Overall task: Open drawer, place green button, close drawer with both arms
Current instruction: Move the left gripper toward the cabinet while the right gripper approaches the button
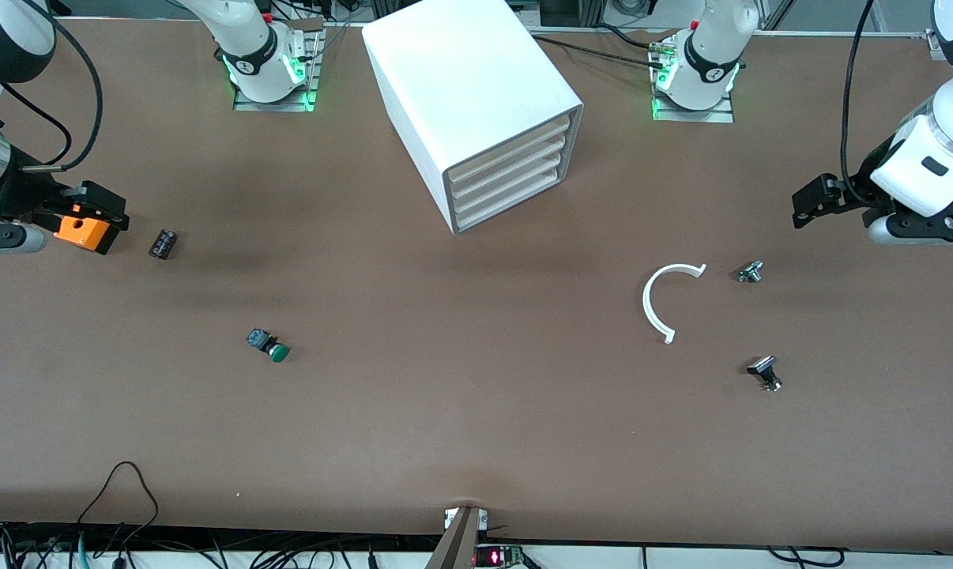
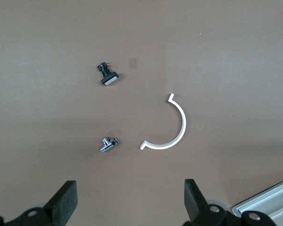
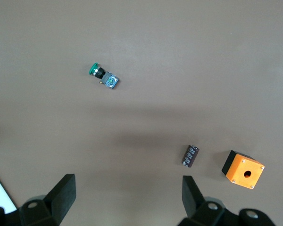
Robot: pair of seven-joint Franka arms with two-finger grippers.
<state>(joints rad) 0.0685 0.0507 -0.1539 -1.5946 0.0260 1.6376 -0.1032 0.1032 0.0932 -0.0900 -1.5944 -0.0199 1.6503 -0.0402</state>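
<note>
I see brown table (image 1: 476,442) carrying white cabinet (image 1: 476,103) mid-table near arm bases. Toward right arm's end: orange cube (image 1: 83,231), small black cylinder (image 1: 163,243) beside it, green-capped button (image 1: 269,345) nearer front camera. Toward left arm's end: white curved strip (image 1: 660,300), two black-and-silver knobs (image 1: 750,272) (image 1: 766,372).

Both arms waited raised at the table's two ends — the left gripper (image 1: 807,204) hung with its fingers (image 2: 66,200) spread wide, and the right gripper (image 1: 101,217) likewise, fingers (image 3: 61,193) apart — neither held anything.
</note>
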